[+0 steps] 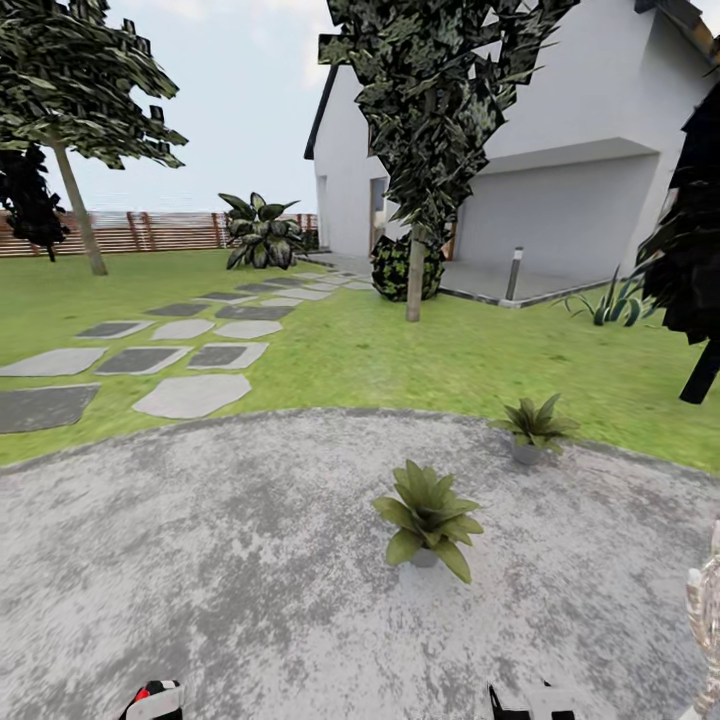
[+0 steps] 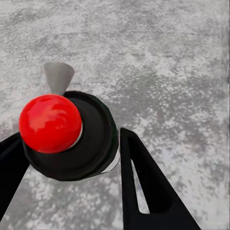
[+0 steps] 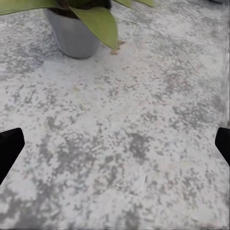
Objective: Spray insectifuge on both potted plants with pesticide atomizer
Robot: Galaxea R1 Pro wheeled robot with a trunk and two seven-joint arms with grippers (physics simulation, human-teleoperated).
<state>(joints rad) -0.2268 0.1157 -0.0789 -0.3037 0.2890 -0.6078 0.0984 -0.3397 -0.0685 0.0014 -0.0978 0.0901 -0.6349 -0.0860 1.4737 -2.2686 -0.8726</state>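
Left wrist view: fingers (image 2: pixel 143 187) pinch the dark, red-spotted pesticide atomizer (image 2: pixel 72 136); right fingers (image 3: pixel 9 151) spread.

Round patio (image 1: pixel 230 560), mottled grey paving, lawn (image 1: pixel 400 360) all around its far edge. 2 potted plants stand directly on it: near plant (image 1: pixel 428 515) about mid-patio, slightly right of centre, small grey pot, broad green leaves; far plant (image 1: pixel 535 428) at the patio's far right rim, just beside the grass. The 2 sit apart. Right wrist view: grey pot (image 3: pixel 74 36) resting flat on the paving (image 3: pixel 124 143), leaf hanging over it. Flat grey stepping stones (image 1: pixel 190 395) lie in the grass, far left.
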